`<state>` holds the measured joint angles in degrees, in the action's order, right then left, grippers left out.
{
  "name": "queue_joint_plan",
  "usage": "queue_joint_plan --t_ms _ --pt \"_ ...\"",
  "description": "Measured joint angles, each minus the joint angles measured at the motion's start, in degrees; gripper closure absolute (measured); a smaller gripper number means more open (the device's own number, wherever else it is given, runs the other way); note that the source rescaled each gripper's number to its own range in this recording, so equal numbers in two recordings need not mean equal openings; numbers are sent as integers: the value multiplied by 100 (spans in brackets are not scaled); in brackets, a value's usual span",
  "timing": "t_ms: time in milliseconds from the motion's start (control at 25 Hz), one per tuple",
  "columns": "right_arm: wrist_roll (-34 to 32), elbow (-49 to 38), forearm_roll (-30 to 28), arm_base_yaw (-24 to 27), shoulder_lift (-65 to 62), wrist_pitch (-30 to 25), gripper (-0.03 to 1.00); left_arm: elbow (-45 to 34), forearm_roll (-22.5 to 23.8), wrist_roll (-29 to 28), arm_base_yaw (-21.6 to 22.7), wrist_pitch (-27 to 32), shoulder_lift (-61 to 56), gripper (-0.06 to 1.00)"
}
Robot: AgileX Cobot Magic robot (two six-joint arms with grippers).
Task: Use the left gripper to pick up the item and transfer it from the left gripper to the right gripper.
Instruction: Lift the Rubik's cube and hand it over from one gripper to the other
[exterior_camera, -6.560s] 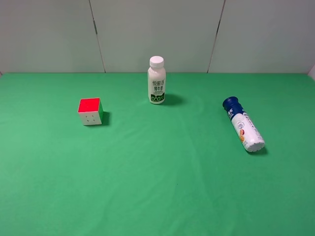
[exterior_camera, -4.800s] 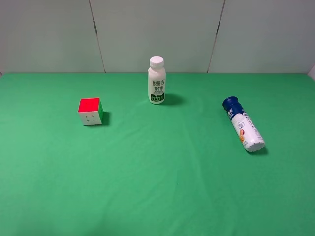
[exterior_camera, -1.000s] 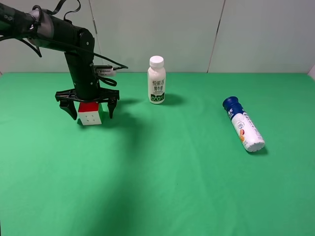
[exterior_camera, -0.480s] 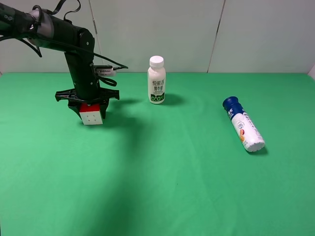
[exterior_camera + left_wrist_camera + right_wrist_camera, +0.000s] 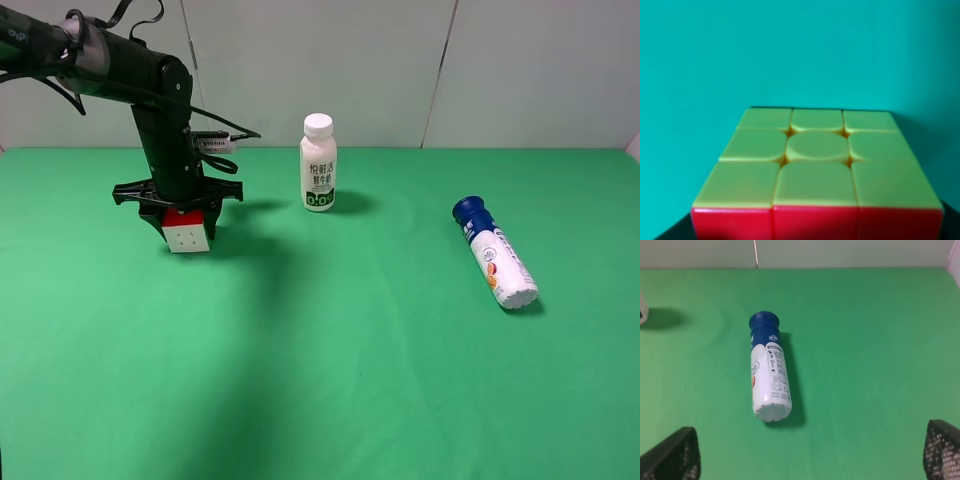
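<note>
Exterior high view: in the upper left of the frame a glossy black arm (image 5: 150, 90) comes in from the left edge and bends at the elbow. It then drops straight down, wrist vertical, to the left claw (image 5: 186, 226). The claw's fingers are drawn in and clamped on two opposite sides of the puzzle cube (image 5: 188, 239), which sits left of centre. Its red face is up under the palm and its white face is toward the camera. Whether the cube rests on the green table (image 5: 320, 380) or is just off it, I cannot tell.

In the left wrist view the cube (image 5: 817, 160) fills much of the picture, a yellow face and a red strip against green cloth.

At upper centre a white milk bottle (image 5: 318, 165) stands upright, apart from the claw. On the right a tube bottle (image 5: 494, 255) lies on its side, blue cap toward the back.

Right wrist view: the right claw (image 5: 805, 455) has its two mesh-textured fingertips (image 5: 670, 455) spread wide, holding nothing. The tube bottle (image 5: 769, 372) lies ahead of it.
</note>
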<state>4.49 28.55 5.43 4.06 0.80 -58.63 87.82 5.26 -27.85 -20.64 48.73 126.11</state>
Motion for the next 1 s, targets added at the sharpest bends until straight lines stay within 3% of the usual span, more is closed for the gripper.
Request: queue_joint_plan --t_ms 640,1000 --pt "0 0 0 0 0 0 -3 199 -37 7 0 967 -1397 94" --pt "0 0 0 0 0 0 -3 199 -573 358 -4 1288 -2224 94"
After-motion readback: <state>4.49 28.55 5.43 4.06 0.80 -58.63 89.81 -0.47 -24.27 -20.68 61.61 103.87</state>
